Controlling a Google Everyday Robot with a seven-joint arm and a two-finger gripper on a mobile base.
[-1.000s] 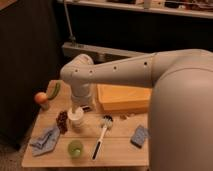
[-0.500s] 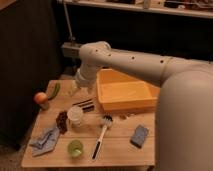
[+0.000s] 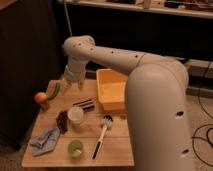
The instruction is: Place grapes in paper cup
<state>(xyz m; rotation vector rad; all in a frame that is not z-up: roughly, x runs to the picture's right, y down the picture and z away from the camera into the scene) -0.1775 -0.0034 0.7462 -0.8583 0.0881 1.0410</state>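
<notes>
The grapes (image 3: 62,120), a small dark bunch, lie on the wooden table (image 3: 115,150) right beside the left side of the white paper cup (image 3: 75,116), which stands upright. My gripper (image 3: 72,86) hangs from the white arm over the back left of the table, above and behind the cup and the grapes. It is well apart from both. Its fingers look open and hold nothing.
A yellow bin (image 3: 114,90) stands at the back right. An orange-red fruit (image 3: 40,98) and a green item (image 3: 54,91) lie at the back left. A dark striped item (image 3: 85,105), a brush (image 3: 101,135), a low green cup (image 3: 75,148) and a blue cloth (image 3: 45,139) also lie on the table.
The arm has swung back and to the left, covering the right part of the yellow bin. The gripper has moved toward the table's back left. The things on the table have not moved.
</notes>
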